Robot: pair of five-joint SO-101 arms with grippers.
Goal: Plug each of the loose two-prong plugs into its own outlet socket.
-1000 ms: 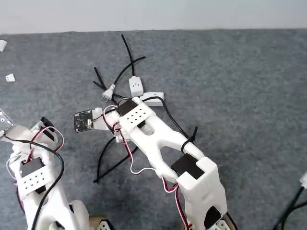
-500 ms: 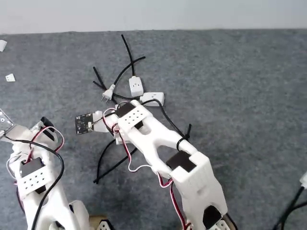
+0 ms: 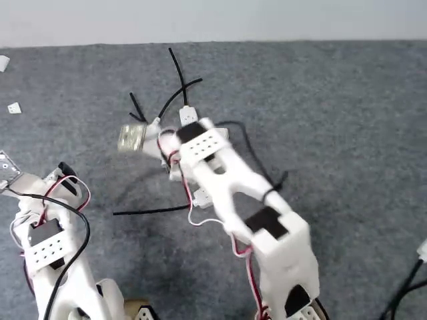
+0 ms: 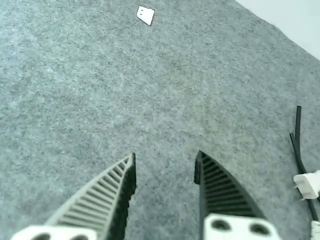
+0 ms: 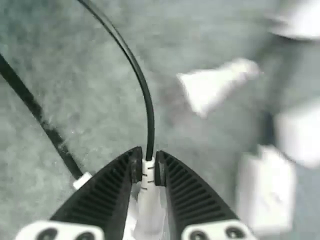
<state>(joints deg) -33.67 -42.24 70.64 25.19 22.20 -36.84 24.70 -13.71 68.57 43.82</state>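
right end effector (image 5: 146,164) swung forward with plug (image 5: 145,197), nearer socket (image 3: 189,115), cable (image 3: 143,211) dragged

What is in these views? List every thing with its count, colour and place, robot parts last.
table: one, grey, carpet-like, under everything.
black cables: several, tangled at the far middle.
held plug: one, white, in the right gripper.
loose plugs: two, white, one blurred just beyond the right gripper, one farther off among the cables.
outlet socket: one plainly seen, white, among the cables.
scraps: two, white, table's far left.
edge piece: one, white, on a black cable at the table's right edge; kind unclear.
left arm: one, white, near left.
right arm: one, white, middle.
left gripper: one, black, open over bare table.
right gripper: one, black, shut on the held plug.
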